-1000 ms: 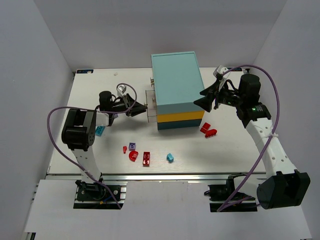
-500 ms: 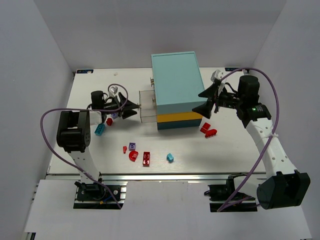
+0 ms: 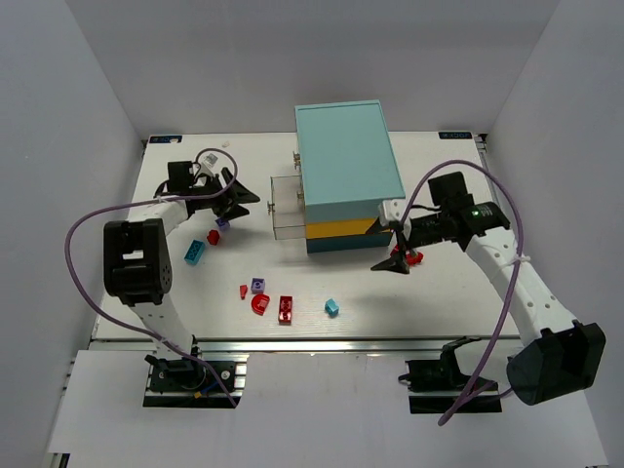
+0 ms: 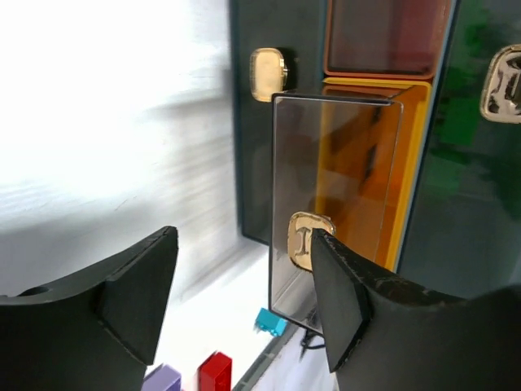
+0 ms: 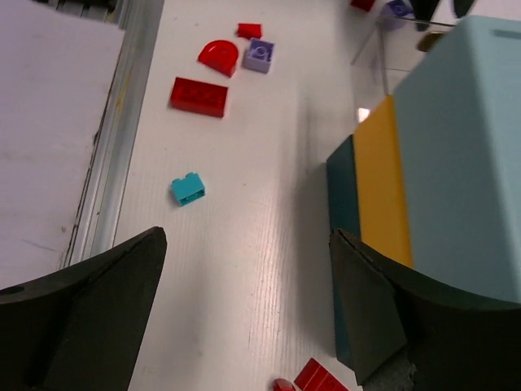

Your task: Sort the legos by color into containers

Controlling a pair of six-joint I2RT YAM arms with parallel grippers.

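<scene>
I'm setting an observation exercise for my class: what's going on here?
Legos are being sorted by colour into a cabinet's drawers. One clear drawer stands pulled out. The left gripper hangs open and empty before its handle. The right gripper, open too, is raised beside the cabinet near red bricks. Other legos lie loose on the table.

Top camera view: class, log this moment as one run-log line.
left gripper open, facing clear drawer | drawer pulled out | right gripper open by red bricks | nothing held
</scene>
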